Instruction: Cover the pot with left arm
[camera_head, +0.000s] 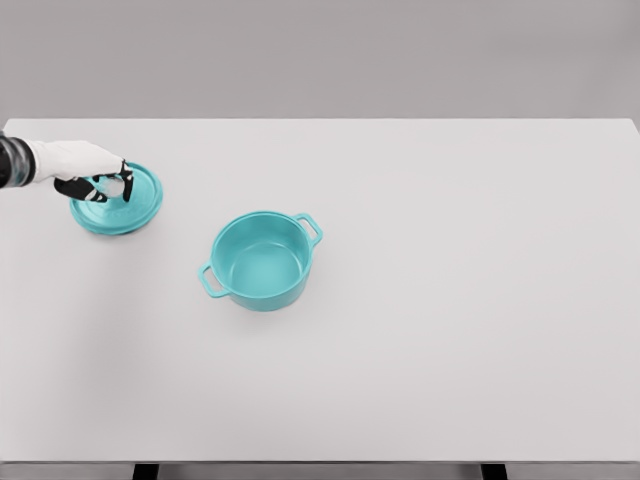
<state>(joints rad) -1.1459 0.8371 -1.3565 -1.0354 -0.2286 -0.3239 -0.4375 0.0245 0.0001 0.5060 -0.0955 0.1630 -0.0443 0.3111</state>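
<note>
At the frame's upper left my left hand (95, 178) curls its fingers around the lid's (117, 200) knob to lift it, since the pot (262, 260) sits open mid-frame.

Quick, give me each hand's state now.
Left hand: fingers curled around the knob of the lid, which lies on the table beside the open pot.
Right hand: not in view.

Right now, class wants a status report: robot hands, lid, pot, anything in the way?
Left robot hand over the lid, fingers curled at its knob. Right hand not in view. Pot open, upright. Table between lid and pot bare.
</note>
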